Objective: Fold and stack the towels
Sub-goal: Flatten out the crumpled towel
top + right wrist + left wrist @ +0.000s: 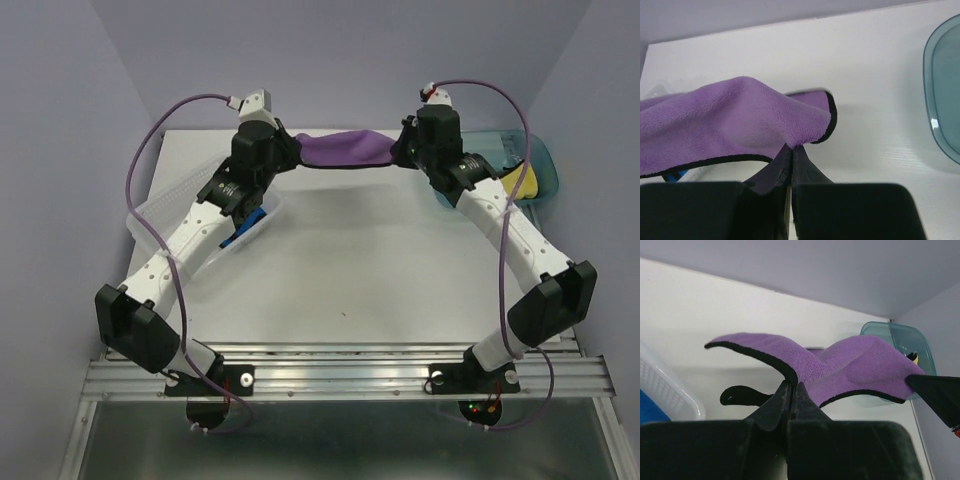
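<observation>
A purple towel (343, 150) with black edging hangs stretched between my two grippers above the far part of the table. My left gripper (283, 150) is shut on its left corner; the towel (840, 365) rises from the jaws in the left wrist view. My right gripper (407, 148) is shut on its right corner, and the towel (730, 125) drapes left of the jaws in the right wrist view. A blue towel (245, 228) lies in the clear tray. A yellow towel (523, 180) lies in the teal tub.
The clear plastic tray (160, 205) sits at the left under my left arm. The teal translucent tub (545, 160) stands at the far right by the wall. The white table (350, 270) ends at the metal rail near the arm bases.
</observation>
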### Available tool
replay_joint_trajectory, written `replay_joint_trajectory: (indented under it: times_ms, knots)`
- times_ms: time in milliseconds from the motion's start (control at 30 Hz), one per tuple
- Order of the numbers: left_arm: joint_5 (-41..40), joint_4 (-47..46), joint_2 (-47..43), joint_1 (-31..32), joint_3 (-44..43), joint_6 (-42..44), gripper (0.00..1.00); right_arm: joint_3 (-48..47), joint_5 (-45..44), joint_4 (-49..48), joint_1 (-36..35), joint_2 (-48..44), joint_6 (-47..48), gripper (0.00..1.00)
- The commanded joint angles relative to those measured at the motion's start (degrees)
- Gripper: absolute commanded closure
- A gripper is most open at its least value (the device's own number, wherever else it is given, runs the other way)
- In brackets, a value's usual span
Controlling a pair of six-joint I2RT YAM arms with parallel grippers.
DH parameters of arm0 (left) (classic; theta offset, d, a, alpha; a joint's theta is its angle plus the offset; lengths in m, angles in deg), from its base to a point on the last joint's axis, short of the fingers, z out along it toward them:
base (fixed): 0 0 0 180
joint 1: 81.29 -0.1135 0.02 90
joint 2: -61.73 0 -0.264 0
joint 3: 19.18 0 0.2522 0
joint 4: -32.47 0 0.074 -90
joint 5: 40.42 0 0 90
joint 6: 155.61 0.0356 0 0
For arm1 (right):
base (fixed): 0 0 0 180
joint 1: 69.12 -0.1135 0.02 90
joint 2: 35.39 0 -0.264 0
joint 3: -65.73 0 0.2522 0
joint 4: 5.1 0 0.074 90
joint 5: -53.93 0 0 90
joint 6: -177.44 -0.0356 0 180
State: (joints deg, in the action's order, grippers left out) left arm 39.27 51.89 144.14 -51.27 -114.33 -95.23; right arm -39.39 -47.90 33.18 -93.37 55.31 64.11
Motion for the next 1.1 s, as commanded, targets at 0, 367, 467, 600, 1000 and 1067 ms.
replay_joint_trajectory:
  times_ms: [0,367,467,600,1000,1067]
  knots:
    - [2.0,-0.4,-1.5,0.0,4.7,1.3,1.00,4.2,-2.8,4.0,0.0,-5.1,3.3,0.99]
    - [10.0,-5.3,-5.2,6.6,37.6,-10.1,0.77,48.2,14.4,3.5,0.0,-26.5,-7.5,0.66]
    - [9.9,-4.5,-6.2,10.1,39.7,-11.2,0.01,52.8,13.3,5.9,0.0,-31.8,-8.7,0.34]
    - [8.0,-2.1,-9.1,11.5,38.4,-11.5,0.01,49.2,9.7,6.5,0.0,-32.4,-8.3,0.00]
    - [-4.0,5.7,4.0,10.7,17.5,-3.4,0.01,31.5,-0.3,0.9,0.3,-13.6,-3.3,0.00]
    - [-4.5,6.7,6.8,10.0,14.2,-2.5,0.01,28.9,-1.4,2.0,0.7,-10.6,-3.6,0.00]
